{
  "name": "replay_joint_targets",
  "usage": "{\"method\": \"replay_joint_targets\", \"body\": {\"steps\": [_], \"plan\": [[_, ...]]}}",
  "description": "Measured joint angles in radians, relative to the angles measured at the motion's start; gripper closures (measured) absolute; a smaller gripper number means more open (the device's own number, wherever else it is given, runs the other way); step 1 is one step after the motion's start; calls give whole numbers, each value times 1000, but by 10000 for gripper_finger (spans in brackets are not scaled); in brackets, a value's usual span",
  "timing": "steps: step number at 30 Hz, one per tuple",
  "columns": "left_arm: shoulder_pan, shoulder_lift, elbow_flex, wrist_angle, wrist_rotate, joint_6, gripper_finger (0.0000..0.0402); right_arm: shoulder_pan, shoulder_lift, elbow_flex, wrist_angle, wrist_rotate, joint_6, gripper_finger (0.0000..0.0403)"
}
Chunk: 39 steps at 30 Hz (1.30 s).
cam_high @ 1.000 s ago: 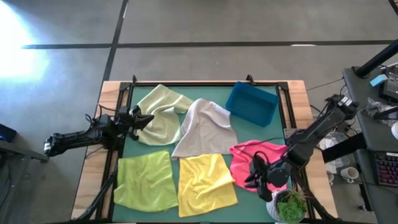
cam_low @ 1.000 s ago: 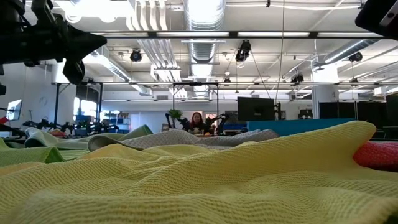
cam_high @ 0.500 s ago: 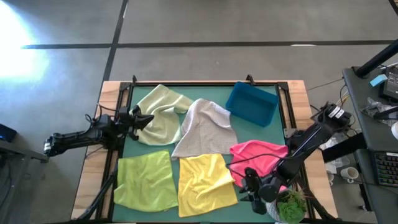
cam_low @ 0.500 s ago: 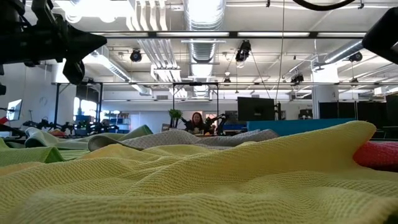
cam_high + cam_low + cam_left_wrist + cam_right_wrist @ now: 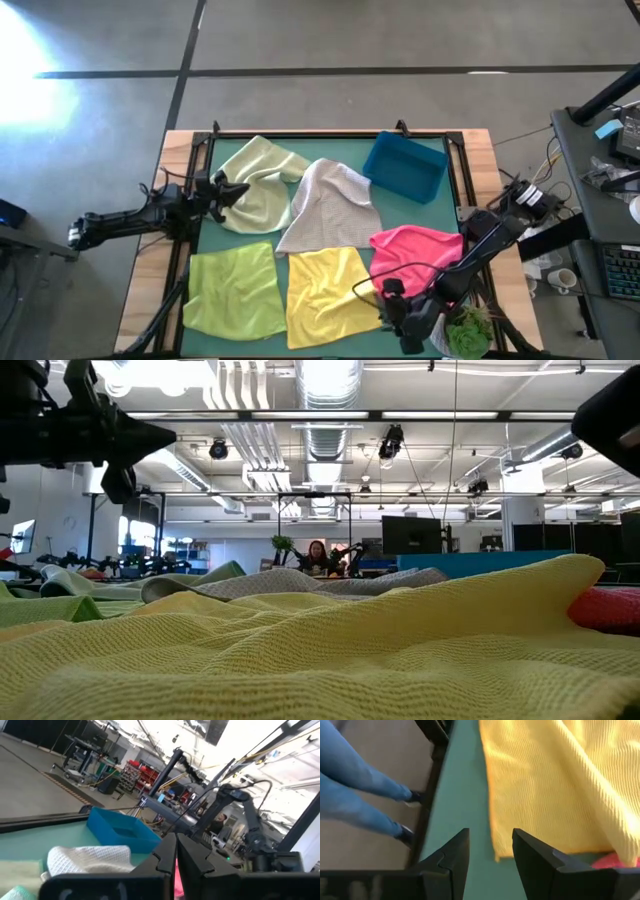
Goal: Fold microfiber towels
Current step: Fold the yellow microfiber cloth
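Five microfiber towels lie spread on the green table (image 5: 212, 238): pale green (image 5: 262, 182), light grey (image 5: 330, 205), lime green (image 5: 235, 290), yellow (image 5: 330, 290) and hot pink (image 5: 415, 255). The grey one overlaps the pale green one and the yellow one's far edge. My right gripper (image 5: 388, 300) hovers open over the yellow towel's near right corner (image 5: 496, 856). Its fingers (image 5: 455, 855) stand on either side of the towel's edge without touching it. My left gripper (image 5: 236, 190) waits shut at the table's left, beside the pale green towel.
A blue bin (image 5: 405, 166) stands at the far right of the table. A small potted plant (image 5: 465, 332) sits at the near right corner, close to my right arm. A person's legs in jeans (image 5: 360, 795) stand just beyond the table's near edge.
My right gripper has come down and moved toward the table's near edge and a little left, off the hot pink towel to the yellow towel's near right corner. The towels have not moved.
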Motion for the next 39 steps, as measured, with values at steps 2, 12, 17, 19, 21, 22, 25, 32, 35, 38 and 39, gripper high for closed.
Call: {"method": "replay_joint_targets", "body": {"steps": [2, 12, 17, 19, 21, 22, 25, 32, 35, 38, 39], "plan": [[0, 17, 0, 3, 0, 0, 402, 0, 27, 27, -49, 2, -12, 264], [0, 68, 0, 8, 0, 0, 402, 0, 163, 124, -96, 2, -73, 264], [0, 78, 0, 7, 0, 0, 402, -2, 210, 166, -177, 3, -80, 264], [0, 80, 0, 10, 0, 0, 402, -3, 221, 174, -193, 3, -80, 264], [0, 82, 0, 7, 0, -1, 401, -3, 221, 178, -185, 3, -80, 264], [0, 82, 0, 6, 0, -1, 399, -3, 221, 178, -185, 3, -79, 264], [0, 85, 0, 6, 0, -1, 385, -3, 221, 176, -188, 3, -78, 264], [0, 87, 0, 8, 1, -3, 338, -5, 246, 159, -183, -16, -72, 264], [0, 86, 0, 10, 17, -3, 328, -9, 260, 162, -181, -43, -59, 264], [0, 80, 0, 11, 39, -3, 326, -12, 261, 162, -181, -43, -26, 275], [0, 79, 0, 13, 48, -3, 326, -14, 261, 162, -181, -44, -12, 282]]}}
